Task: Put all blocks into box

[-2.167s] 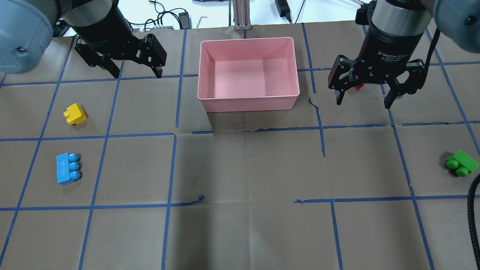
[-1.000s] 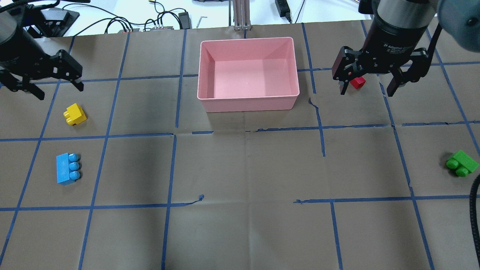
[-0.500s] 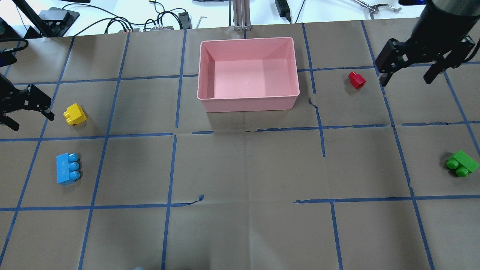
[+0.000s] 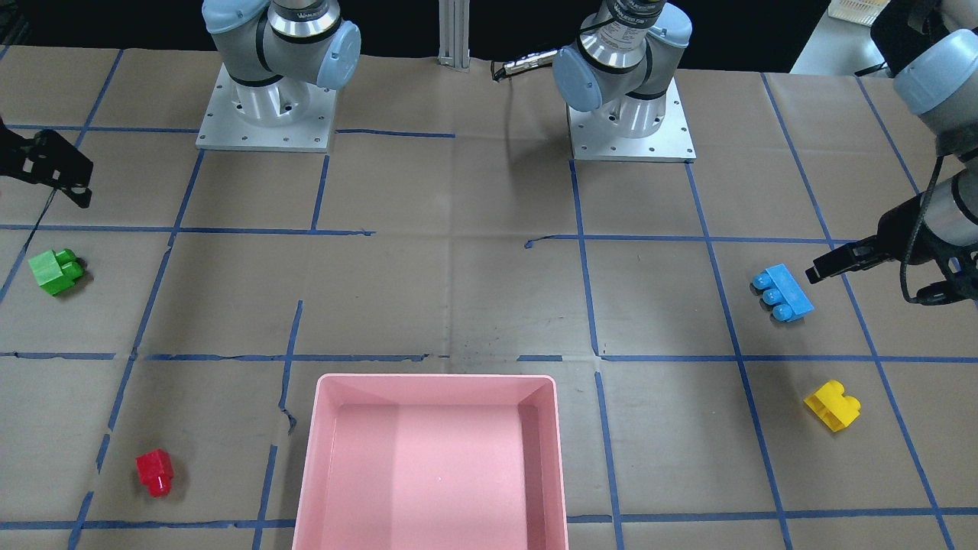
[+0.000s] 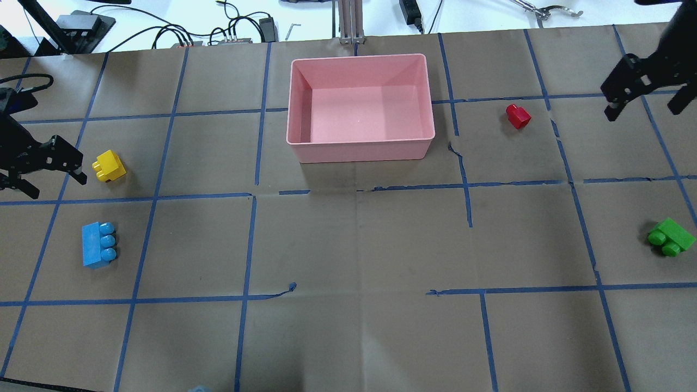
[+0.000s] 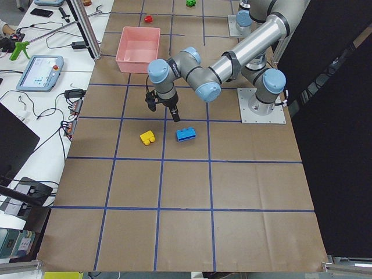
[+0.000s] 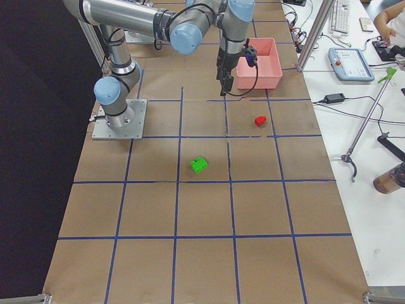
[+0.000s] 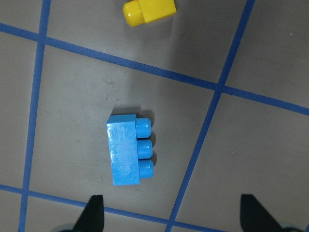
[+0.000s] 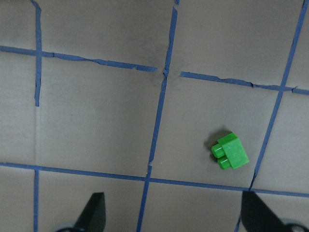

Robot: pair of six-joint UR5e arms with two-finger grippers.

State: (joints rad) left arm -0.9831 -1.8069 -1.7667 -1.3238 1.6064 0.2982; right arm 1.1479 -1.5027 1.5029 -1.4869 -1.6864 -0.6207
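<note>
Here, you see both arms hanging above the bench (image 5: 354,245), which is covered in brown paper (image 5: 381,343) and gridded with blue tape lines (image 5: 190,298). All four blocks lie on it, outside the box (image 5: 359,152). The pink box sits at the far middle of the bench in the overhead view.

The left gripper (image 5: 58,187) is spread wide with nothing between its fingers. In the overhead view it hovers at the bench's left edge, just beside the yellow brick (image 5: 109,165). Its wrist camera looks straight down on the light-blue brick (image 5: 98,244), which lies on its side with its three studs pointing sideways. The yellow brick shows only at the top edge of that view. These two bricks share the robot's left side, the yellow one farther from the robot and the light-blue one nearer, the two apart.

The right gripper (image 5: 643,114) also stands wide apart and carries nothing. It sits high over the far right corner area. The red brick (image 5: 518,116) lies on its side between the box and this gripper, touching neither. The green brick (image 5: 671,237) rests near the bench's right edge, well apart from the red one. The right wrist camera shows it low in the view, closer to one fingertip than the other.
</note>
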